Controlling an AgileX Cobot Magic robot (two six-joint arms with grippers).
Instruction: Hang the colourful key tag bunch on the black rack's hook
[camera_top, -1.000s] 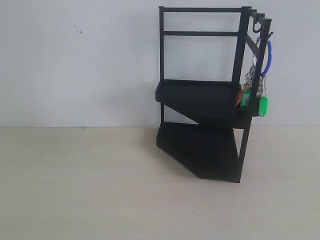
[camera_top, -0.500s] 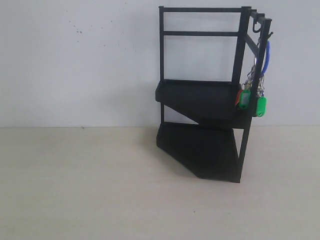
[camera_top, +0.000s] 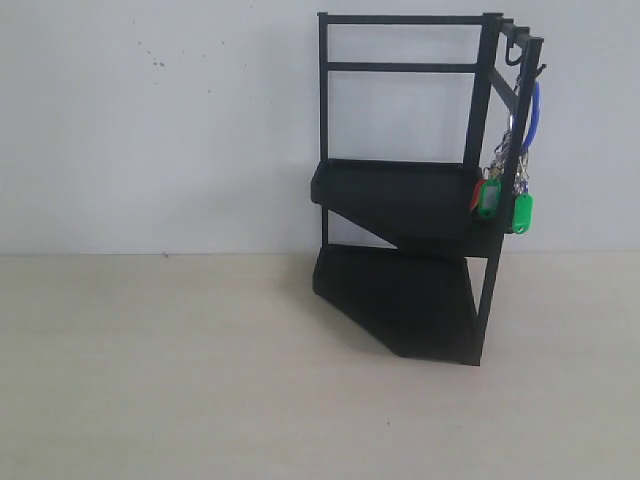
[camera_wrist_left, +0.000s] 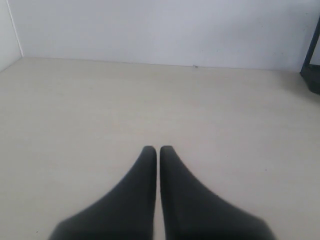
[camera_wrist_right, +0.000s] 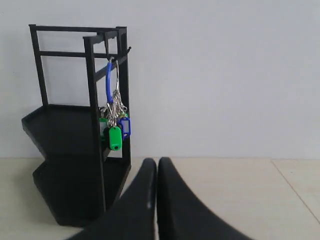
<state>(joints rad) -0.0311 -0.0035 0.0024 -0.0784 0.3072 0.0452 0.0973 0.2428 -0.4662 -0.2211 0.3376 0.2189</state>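
Right wrist view shows the right gripper (camera_wrist_right: 157, 162) nearest, jaws pressed together on nothing, above the pale tabletop (camera_wrist_right: 225, 190). The left gripper (camera_wrist_left: 158, 149) is likewise clenched and empty, well apart from the black rack (camera_wrist_right: 65, 130). Beyond, the colourful key tag bunch (camera_wrist_right: 115, 125) hangs by its blue loop from the hook (camera_top: 541, 68) at the rack's top, before a white wall (camera_wrist_right: 225, 75).

The pale table (camera_top: 160, 380), apparently light wood, carries the black rack (camera_top: 405, 300) standing upright near its far edge.
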